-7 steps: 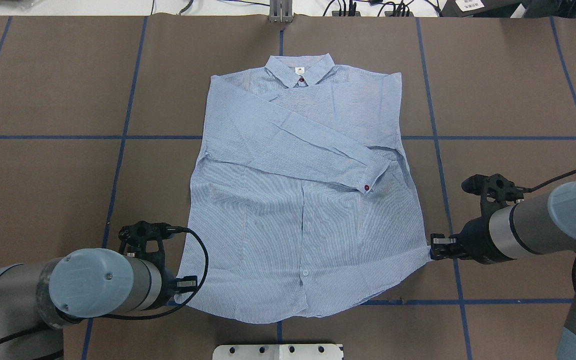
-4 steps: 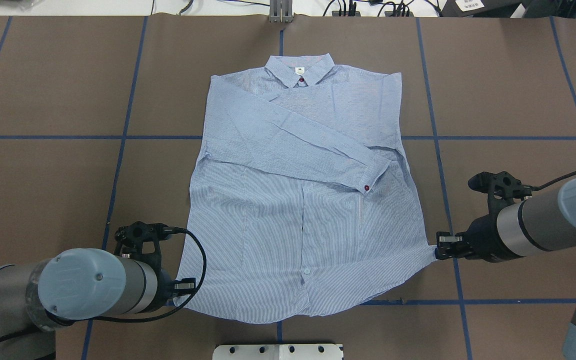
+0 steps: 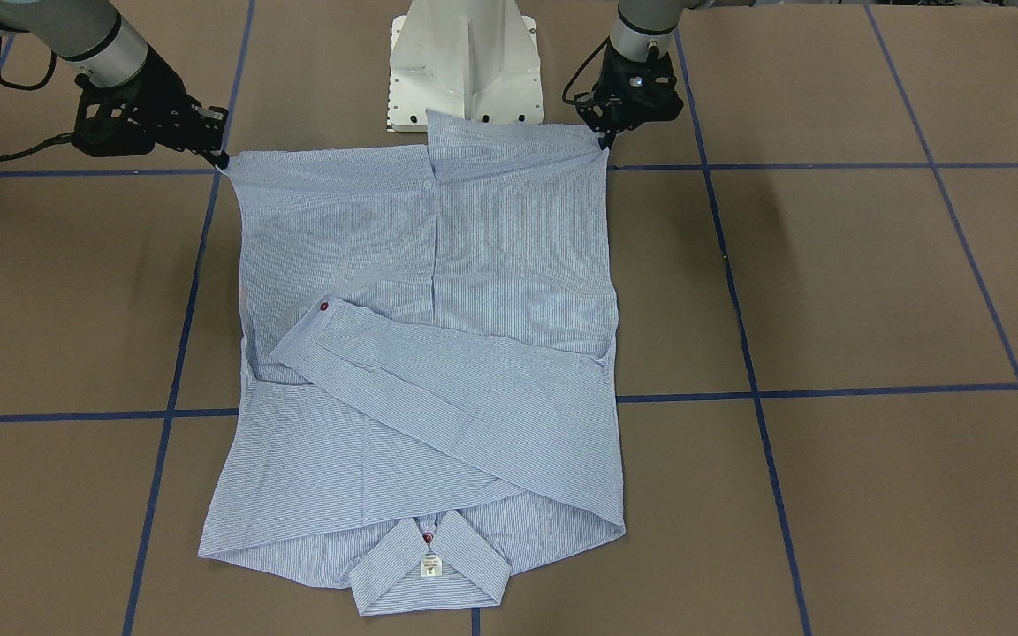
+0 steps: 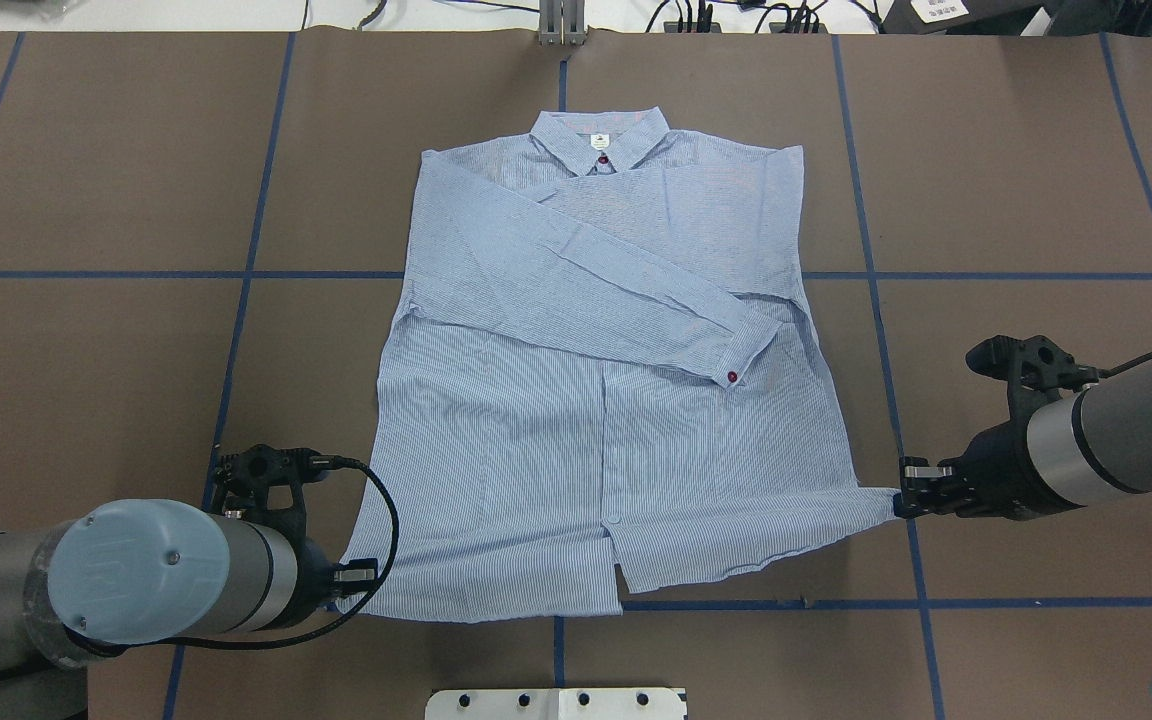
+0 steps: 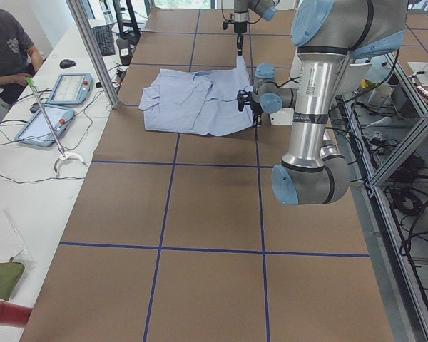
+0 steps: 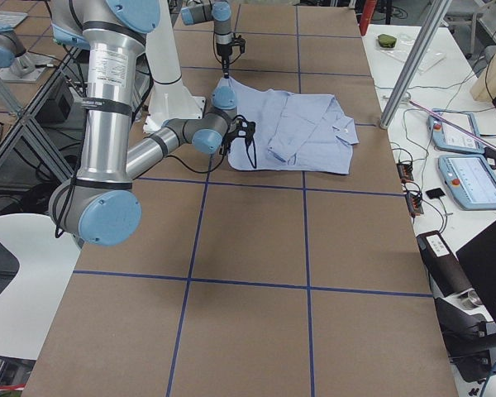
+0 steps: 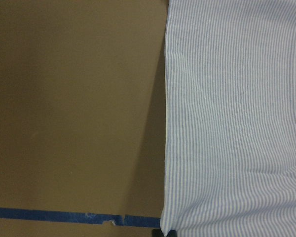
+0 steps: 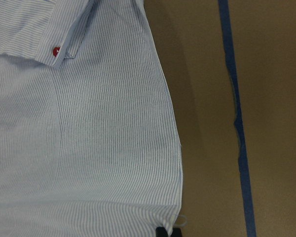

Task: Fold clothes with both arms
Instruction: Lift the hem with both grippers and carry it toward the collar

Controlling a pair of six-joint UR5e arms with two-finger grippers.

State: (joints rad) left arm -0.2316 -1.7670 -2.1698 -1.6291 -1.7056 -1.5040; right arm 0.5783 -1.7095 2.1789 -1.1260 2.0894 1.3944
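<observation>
The light blue-and-white striped shirt [image 4: 536,460] lies flat and face up on the brown table, collar [image 4: 600,138] at the far side. Its sleeves are folded across the chest, and one cuff shows a red button [image 4: 732,376]. My left gripper [image 4: 364,580] is shut on the near left hem corner. My right gripper [image 4: 902,498] is shut on the near right hem corner. The hem is pulled taut between them, and the front placket gapes at the bottom. In the front-facing view the left gripper [image 3: 606,139] and the right gripper [image 3: 221,161] hold the same corners. The wrist views show striped cloth [image 7: 237,123] [image 8: 89,148].
The white pedestal base [image 4: 556,703] stands just behind the hem. Blue tape lines [image 4: 236,330] cross the brown table cover. An operator [image 5: 7,50] sits at a side table with tablets [image 5: 44,122], beyond a metal post [image 5: 93,50]. Cables lie along the far edge.
Both grippers have moved outward with the hem corners, the right one further to the right. The curved, slack hem is now straight and taut, and the placket has opened at the bottom.
</observation>
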